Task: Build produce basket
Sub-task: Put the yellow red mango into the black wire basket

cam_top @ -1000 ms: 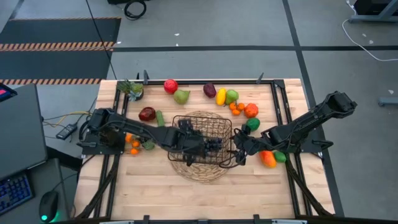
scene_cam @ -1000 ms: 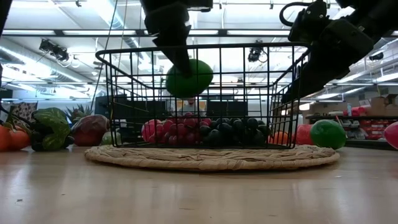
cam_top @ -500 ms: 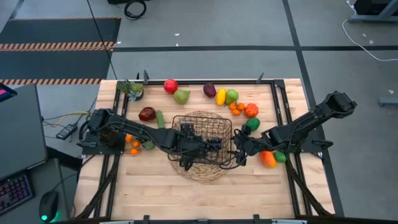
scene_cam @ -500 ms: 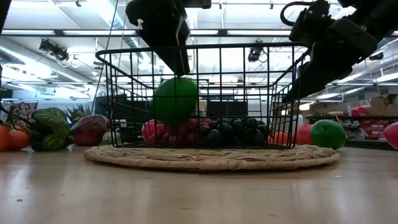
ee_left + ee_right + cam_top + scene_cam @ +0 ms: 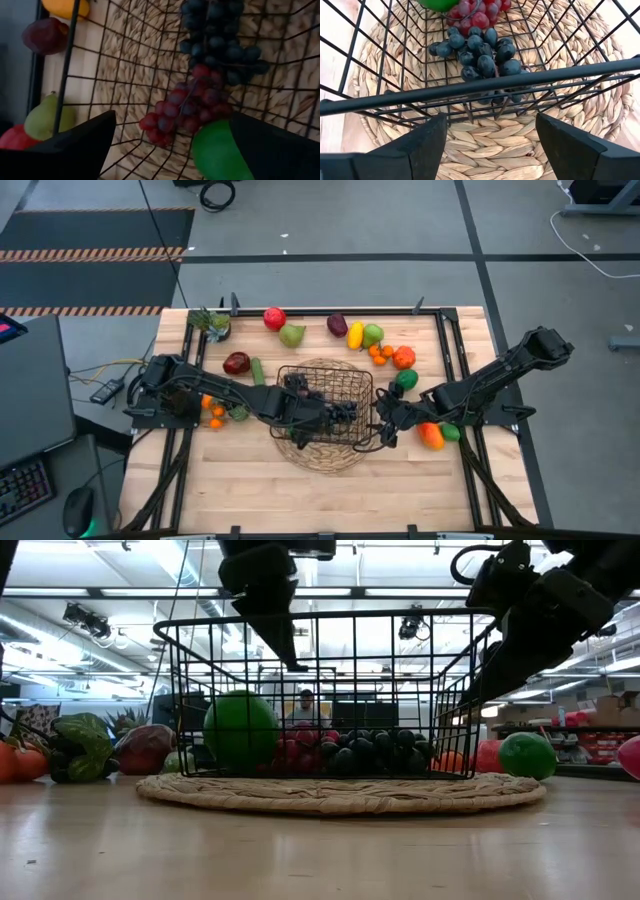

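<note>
Both our arms are dark, near-black, built from chunky jointed segments. The left arm (image 5: pixel 215 392) looks lumpy, with black cables looped along it near its base. The right arm (image 5: pixel 500 377) has a bulky rounded elbow housing and blocky links. In the low view a black cable curls above the right wrist. Our left fingers (image 5: pixel 65 150) and right fingers (image 5: pixel 395 150) are broad, smooth, matte black wedges with angular edges.
</note>
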Robot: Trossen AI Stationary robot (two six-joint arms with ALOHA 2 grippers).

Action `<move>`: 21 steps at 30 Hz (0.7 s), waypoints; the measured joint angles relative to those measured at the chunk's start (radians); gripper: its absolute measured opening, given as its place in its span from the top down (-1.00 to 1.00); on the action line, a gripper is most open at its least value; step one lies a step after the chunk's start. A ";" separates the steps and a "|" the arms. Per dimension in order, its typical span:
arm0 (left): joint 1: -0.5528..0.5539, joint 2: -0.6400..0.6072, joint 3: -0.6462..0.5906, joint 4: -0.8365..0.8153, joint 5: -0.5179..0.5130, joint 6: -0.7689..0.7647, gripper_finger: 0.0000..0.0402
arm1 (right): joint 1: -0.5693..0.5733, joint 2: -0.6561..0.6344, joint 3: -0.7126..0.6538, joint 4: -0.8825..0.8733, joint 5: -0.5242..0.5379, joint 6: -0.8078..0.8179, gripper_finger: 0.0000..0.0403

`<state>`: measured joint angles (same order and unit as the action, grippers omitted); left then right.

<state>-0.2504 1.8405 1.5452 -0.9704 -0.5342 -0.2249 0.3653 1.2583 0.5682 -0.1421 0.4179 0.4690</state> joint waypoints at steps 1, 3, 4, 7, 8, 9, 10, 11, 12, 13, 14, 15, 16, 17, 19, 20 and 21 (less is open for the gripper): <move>0.000 0.000 0.000 -0.009 -0.002 0.000 -0.97 | 0.000 0.000 0.000 -0.004 0.000 0.000 -0.53; 0.000 -0.001 0.000 -0.011 -0.004 -0.003 -0.97 | 0.000 -0.002 0.000 -0.022 0.000 0.007 -0.53; 0.000 -0.001 0.000 -0.010 -0.004 -0.009 -0.97 | 0.000 -0.005 0.000 -0.035 0.000 0.013 -0.53; 0.000 -0.001 0.000 -0.013 -0.001 -0.021 -0.97 | 0.000 -0.028 0.000 -0.090 -0.001 0.036 -0.53; 0.000 -0.001 0.000 -0.016 0.003 -0.021 -0.97 | 0.000 -0.040 0.000 -0.109 -0.001 0.045 -0.53; 0.000 -0.002 0.000 -0.017 0.006 -0.023 -0.97 | 0.000 -0.056 0.000 -0.130 0.000 0.054 -0.53; 0.000 -0.002 0.000 -0.017 0.007 -0.030 -0.97 | 0.000 -0.074 0.000 -0.151 -0.001 0.064 -0.53; 0.000 -0.002 0.000 -0.018 0.008 -0.043 -0.96 | 0.000 -0.093 0.000 -0.169 0.000 0.074 -0.53; 0.000 -0.002 0.000 -0.019 0.008 -0.062 -0.95 | 0.000 -0.115 0.000 -0.193 -0.001 0.082 -0.53; 0.000 -0.004 0.000 -0.020 0.009 -0.079 -0.93 | -0.003 -0.138 0.000 -0.218 0.000 0.090 -0.53; 0.000 -0.009 0.000 -0.024 0.013 -0.084 -0.91 | -0.006 -0.161 0.000 -0.244 0.003 0.101 -0.53; 0.000 -0.017 -0.001 -0.025 0.020 -0.085 -0.89 | -0.010 -0.184 0.000 -0.278 0.008 0.117 -0.53; 0.000 -0.028 -0.001 -0.024 0.025 -0.085 -0.86 | -0.016 -0.207 0.000 -0.320 0.014 0.138 -0.53; 0.000 -0.042 -0.001 -0.029 0.026 -0.085 -0.84 | -0.022 -0.230 0.000 -0.363 0.027 0.165 -0.53; 0.000 -0.074 -0.001 -0.030 0.027 -0.081 -0.80 | -0.037 -0.272 0.000 -0.467 0.059 0.251 -0.53; 0.000 -0.094 -0.001 -0.031 0.027 -0.079 -0.78 | -0.046 -0.293 0.000 -0.526 0.068 0.300 -0.53; 0.000 -0.117 -0.001 -0.027 0.026 -0.079 -0.76 | -0.055 -0.310 0.000 -0.580 0.072 0.341 -0.53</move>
<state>-0.2508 1.7230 1.5444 -0.9975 -0.5080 -0.3035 0.3098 0.9481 0.5686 -0.7219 0.4897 0.8097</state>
